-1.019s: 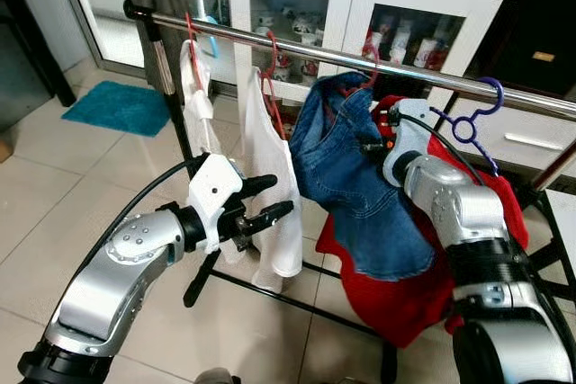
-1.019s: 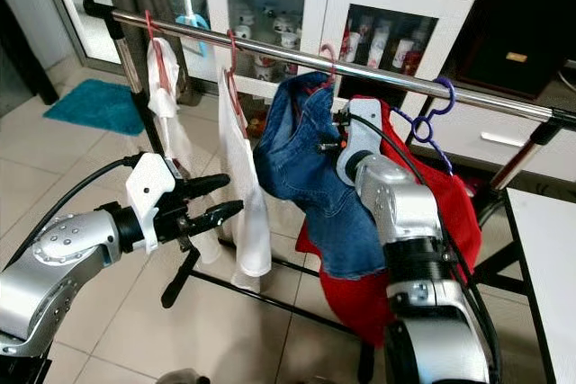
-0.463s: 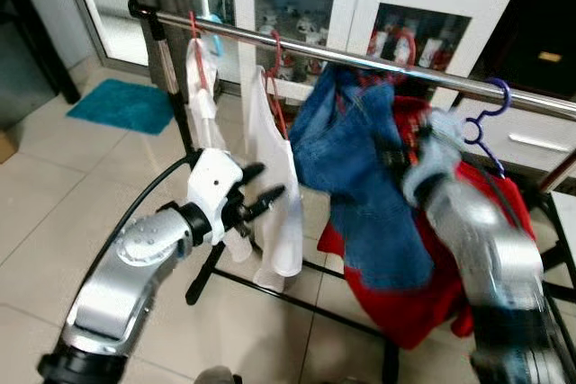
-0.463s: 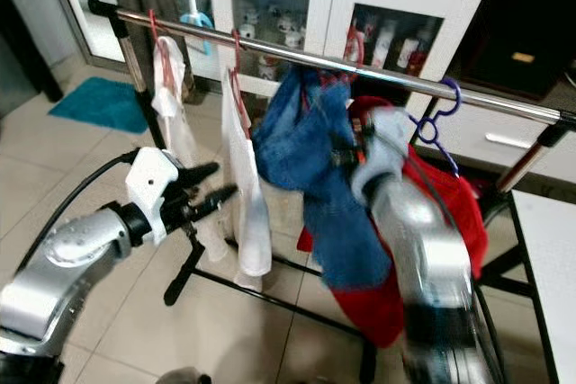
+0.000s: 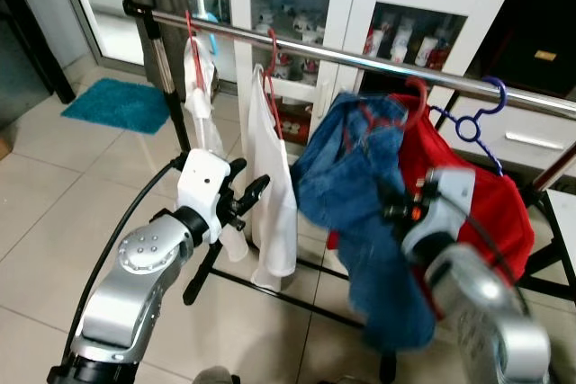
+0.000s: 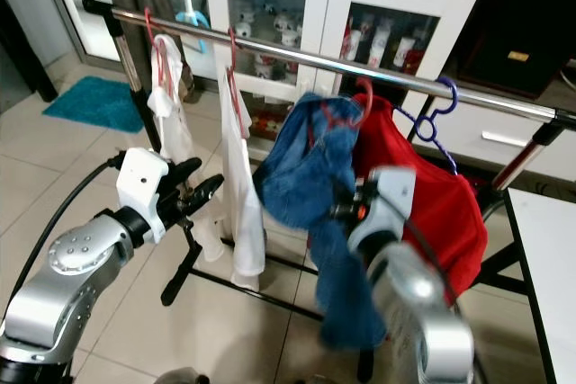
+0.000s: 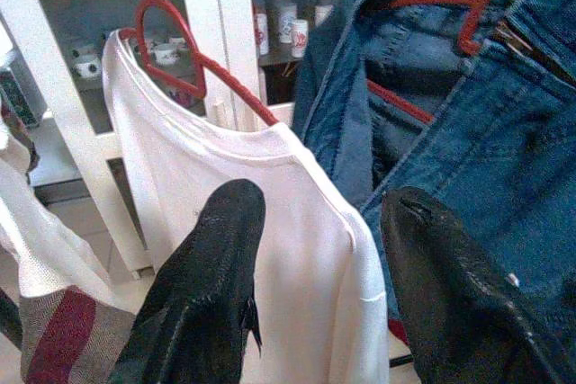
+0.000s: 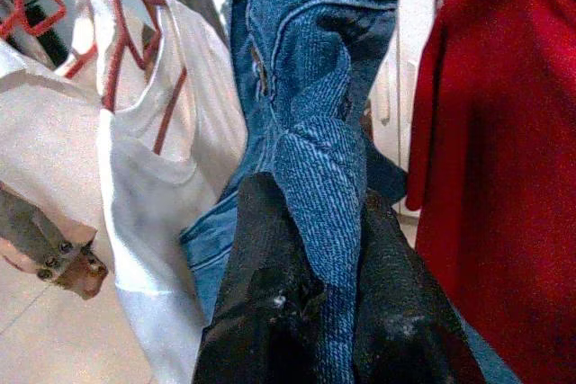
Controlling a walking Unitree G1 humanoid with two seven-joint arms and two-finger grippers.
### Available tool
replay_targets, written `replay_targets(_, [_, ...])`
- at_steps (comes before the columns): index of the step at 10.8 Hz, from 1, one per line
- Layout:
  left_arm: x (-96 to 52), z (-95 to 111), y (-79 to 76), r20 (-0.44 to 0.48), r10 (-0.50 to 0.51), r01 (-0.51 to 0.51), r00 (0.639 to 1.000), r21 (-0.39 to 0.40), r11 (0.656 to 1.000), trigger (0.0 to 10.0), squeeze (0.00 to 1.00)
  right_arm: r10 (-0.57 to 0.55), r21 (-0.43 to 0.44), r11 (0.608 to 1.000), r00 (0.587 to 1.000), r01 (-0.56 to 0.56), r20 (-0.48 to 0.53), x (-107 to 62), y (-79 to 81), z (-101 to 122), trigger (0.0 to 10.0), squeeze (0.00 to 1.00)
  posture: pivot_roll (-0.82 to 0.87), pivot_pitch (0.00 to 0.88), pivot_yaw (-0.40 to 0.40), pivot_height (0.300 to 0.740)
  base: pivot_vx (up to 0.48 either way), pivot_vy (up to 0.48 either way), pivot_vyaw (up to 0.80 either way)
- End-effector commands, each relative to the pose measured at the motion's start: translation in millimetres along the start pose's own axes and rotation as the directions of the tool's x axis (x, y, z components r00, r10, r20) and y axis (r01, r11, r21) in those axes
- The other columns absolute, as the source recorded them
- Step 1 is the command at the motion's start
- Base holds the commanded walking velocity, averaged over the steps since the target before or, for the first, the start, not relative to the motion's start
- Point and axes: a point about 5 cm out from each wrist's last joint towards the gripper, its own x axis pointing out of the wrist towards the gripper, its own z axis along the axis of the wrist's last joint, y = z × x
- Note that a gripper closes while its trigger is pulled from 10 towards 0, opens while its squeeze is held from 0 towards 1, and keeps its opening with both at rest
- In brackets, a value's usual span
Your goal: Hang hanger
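A chrome rail (image 5: 360, 58) crosses the scene from far left to right in front of a white glass-door cabinet (image 5: 360, 6). The right claw (image 8: 315, 312) is closed on a fold of the blue jeans (image 5: 360, 195), its two black fingers (image 8: 261, 303) pinching the denim from either side. The jeans sit on a red hanger (image 5: 409, 101) whose hook is below the rail, near it but not on it; the picture is blurred around the right arm, but the hook is clear of the rail. Just to the right of the jeans a red garment (image 5: 477, 186) hangs from the rail, on a purple hanger (image 5: 477, 114) hooked over the rail.

The left claw (image 7: 324, 258) is held up to the left of the jeans, open, fingers spread and holding nothing, pointing at a white shirt (image 5: 274, 186) on its own red hanger. Further left a second pale garment (image 5: 200, 96) hangs near the rail's upright post. A teal mat (image 5: 117, 105) lies on the tiled floor at the far left
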Motion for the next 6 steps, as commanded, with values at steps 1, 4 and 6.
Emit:
replay_targets(1, [1.0,0.6,-1.9,0.004,0.004,-0.004,1.000,0.012,1.000,10.0,0.00,-0.016,-0.011,1.000,0.997,0.017,0.078,-4.3,2.9,11.3,0.0,0.00,0.06,0.029,-0.044,0.740,0.000,0.000,0.00])
replay_targets(4, [-1.8,-0.9,-4.0,-0.006,0.016,-0.016,1.000,0.003,1.000,10.0,0.00,-0.060,-0.008,0.998,0.996,0.060,0.068,-3.7,0.5,6.9,0.0,0.00,0.08,0.046,-0.043,0.740,-0.087,0.000,0.00])
replay_targets(6, [-2.4,-0.9,-5.7,-0.008,0.008,-0.008,1.000,0.001,1.000,10.0,0.00,-0.063,-0.006,0.998,0.996,0.064,0.070,-3.0,3.0,7.3,0.0,0.00,0.08,0.053,-0.047,0.740,-0.276,0.000,0.00])
